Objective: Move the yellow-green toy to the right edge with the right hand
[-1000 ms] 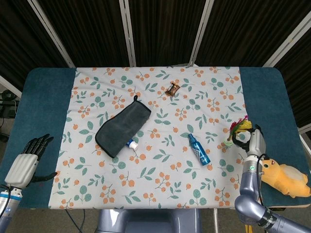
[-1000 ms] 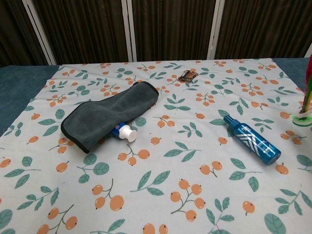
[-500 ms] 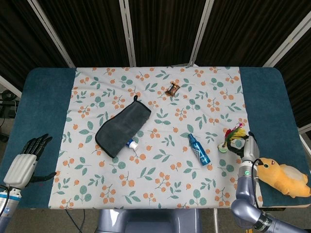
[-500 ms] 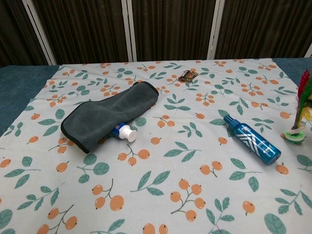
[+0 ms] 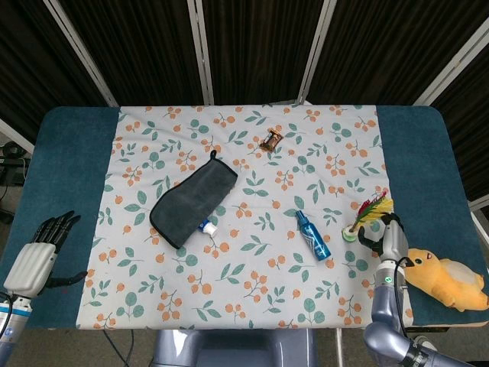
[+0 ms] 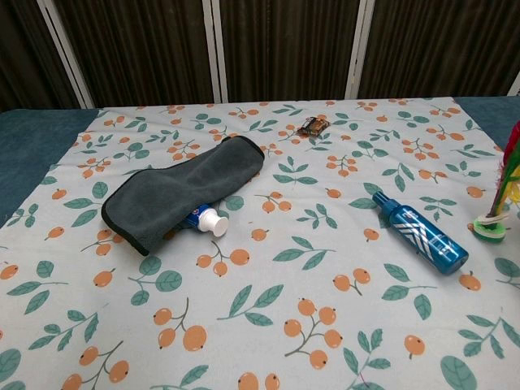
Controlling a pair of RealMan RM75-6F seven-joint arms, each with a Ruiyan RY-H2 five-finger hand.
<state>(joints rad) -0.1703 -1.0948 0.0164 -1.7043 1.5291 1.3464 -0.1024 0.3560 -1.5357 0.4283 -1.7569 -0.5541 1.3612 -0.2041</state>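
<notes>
The right hand [image 5: 388, 246] sits low near the bench's right edge, pointing away from the robot, with its dark fingers curled by the yellow-green toy [image 5: 367, 215]. It does not hold the toy. The toy stands on the flowery cloth [image 5: 252, 252], just beside the hand, feathers tipped up. The left hand [image 5: 40, 256] rests near the left edge, fingers apart, holding nothing.

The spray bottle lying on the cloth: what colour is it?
Blue bottle with white stripes and a dark cap; clearest in the chest view.
</notes>
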